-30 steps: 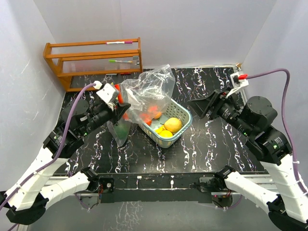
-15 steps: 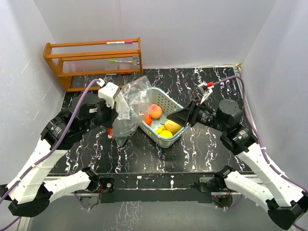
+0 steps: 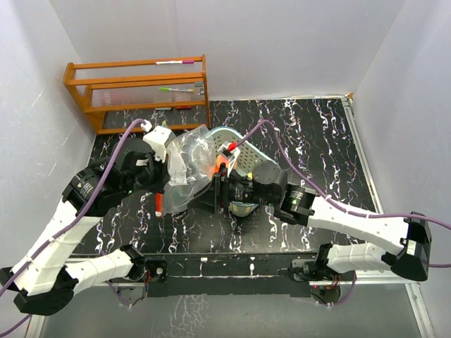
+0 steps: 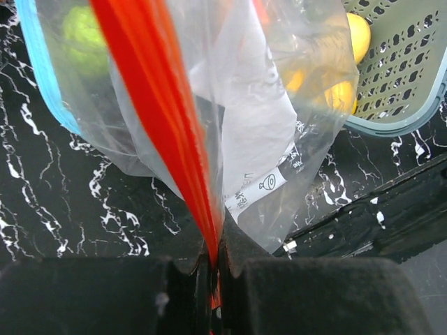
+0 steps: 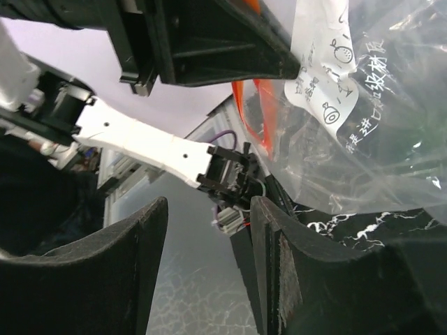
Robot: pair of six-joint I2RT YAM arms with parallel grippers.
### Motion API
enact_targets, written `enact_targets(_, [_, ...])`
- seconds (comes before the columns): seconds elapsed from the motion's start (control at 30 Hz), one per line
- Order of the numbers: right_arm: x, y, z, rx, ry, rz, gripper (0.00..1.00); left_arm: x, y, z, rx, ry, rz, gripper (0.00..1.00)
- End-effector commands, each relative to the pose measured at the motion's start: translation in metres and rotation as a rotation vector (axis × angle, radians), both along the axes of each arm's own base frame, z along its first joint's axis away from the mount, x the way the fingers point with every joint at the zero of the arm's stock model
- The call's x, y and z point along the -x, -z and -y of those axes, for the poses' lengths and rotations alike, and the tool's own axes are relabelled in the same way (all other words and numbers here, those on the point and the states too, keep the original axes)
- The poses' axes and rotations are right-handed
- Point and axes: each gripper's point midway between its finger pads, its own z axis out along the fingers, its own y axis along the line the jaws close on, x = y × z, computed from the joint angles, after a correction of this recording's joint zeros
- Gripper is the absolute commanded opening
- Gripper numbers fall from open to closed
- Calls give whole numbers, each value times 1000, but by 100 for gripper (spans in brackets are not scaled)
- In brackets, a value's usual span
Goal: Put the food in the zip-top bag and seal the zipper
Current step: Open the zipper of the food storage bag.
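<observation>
My left gripper [image 4: 215, 258] is shut on the red zipper strip [image 4: 164, 118] of the clear zip-top bag [image 3: 187, 165], which hangs between it and the basket. A green piece of food [image 4: 84, 31] lies inside the bag. Yellow food [image 4: 356, 35] sits in the pale teal basket [image 4: 405, 91]. My right gripper [image 5: 209, 209] stands open with nothing between its fingers, right beside the bag's wrinkled plastic [image 5: 370, 139]. In the top view the right gripper [image 3: 217, 189] reaches across the basket [image 3: 243, 141] to the bag's right side and hides most of the basket's contents.
A wooden rack [image 3: 137, 88] with pens stands at the back left against the wall. White walls close the table [image 3: 317, 134] at the back and on both sides. The right arm's cable [image 3: 275, 151] loops over the basket.
The right arm has swung from the table's right side leftward over the basket to the bag, its jaws narrowing. The bag has come off the basket, lower and to the left.
</observation>
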Motion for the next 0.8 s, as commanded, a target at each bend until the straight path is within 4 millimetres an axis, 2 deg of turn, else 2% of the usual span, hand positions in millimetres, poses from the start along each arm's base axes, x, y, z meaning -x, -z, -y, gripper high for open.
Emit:
enact_targets(0.0, [-21,-32,0,-74,187,93,54,-5,3,13,86,-36,-15,0])
enact_targets(0.27, [-12,-27,-25,-28,236,123,55,-19,10,42,175,-51,-64,0])
enact_targets(0.5, [-17,-1,-43,66,395,154,55,-18,-4,55,276,-44,-70,0])
enact_targets(0.63, [-26,10,-41,123,541,187,54,-17,-13,57,298,-37,-59,0])
enact_targets(0.77, [-34,19,-35,186,665,233,53,-15,-12,57,304,-32,-63,0])
